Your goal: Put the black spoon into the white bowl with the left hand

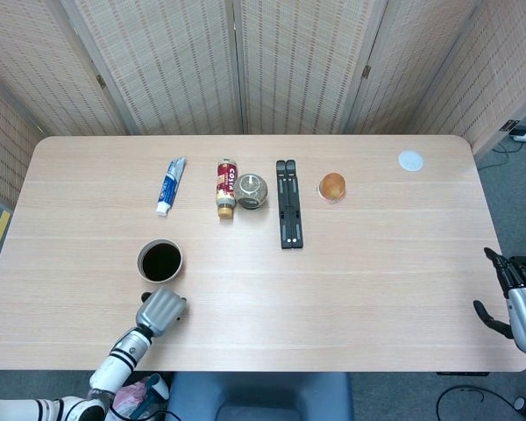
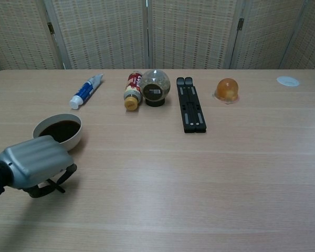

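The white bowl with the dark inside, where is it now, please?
The white bowl sits near the table's front-left, just beyond the left hand, with the blue-and-white toothpaste tube further back.
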Controlling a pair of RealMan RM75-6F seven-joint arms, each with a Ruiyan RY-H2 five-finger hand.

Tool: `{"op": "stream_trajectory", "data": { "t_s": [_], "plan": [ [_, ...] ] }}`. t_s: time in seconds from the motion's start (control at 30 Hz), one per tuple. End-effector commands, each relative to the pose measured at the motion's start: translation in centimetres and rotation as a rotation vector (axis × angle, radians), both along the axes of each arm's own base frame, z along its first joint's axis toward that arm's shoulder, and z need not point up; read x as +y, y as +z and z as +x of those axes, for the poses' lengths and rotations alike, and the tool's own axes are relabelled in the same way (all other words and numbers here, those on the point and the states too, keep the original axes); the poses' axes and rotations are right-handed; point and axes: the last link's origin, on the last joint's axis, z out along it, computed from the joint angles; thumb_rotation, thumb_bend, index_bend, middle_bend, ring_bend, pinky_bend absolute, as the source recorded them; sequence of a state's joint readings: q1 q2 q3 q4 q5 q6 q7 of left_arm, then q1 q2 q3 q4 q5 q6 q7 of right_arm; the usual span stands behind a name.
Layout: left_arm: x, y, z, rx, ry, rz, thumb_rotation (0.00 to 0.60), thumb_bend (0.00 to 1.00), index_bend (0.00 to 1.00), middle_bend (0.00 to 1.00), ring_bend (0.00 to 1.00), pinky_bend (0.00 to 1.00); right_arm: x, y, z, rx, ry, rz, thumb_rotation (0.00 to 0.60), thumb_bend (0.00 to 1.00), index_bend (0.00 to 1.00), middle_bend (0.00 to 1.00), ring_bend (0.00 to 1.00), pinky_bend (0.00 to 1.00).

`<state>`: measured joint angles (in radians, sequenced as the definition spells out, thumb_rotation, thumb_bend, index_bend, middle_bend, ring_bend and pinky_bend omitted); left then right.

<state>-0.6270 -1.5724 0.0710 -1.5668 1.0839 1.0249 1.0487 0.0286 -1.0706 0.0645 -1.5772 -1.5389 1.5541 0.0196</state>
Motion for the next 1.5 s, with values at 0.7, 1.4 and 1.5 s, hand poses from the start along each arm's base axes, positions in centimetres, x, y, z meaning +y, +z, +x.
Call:
{"op": "stream_trajectory", "data": {
  "t_s": [0.7, 1.4, 1.5],
  "plan": [
    [2.3, 9.8, 1.4, -0.442, 0.258, 0.116, 0.600, 0.51, 0.68, 1.00, 0.93, 1.00, -0.2, -0.2, 0.5, -0.002, 0.019, 0.002, 0.600, 0.20, 0.09, 0.21, 0.22, 0.29],
    [6.7, 10.9, 4.3, -0.818, 0.374, 0.064, 0.600, 0.51, 0.69, 1.00, 0.93, 1.00, 0.2, 0.1, 0.2, -0.008, 0.013, -0.010, 0.600, 0.20, 0.09, 0.21, 0.22, 0.29],
    [7.4, 9.9, 4.4, -0.835, 0.390, 0.055, 0.600, 0.51, 0.70, 1.00, 0.93, 1.00, 0.4, 0.2, 0.0, -0.009, 0.006, -0.015, 0.600, 0.20, 0.09, 0.21, 0.22, 0.29]
  ]
}}
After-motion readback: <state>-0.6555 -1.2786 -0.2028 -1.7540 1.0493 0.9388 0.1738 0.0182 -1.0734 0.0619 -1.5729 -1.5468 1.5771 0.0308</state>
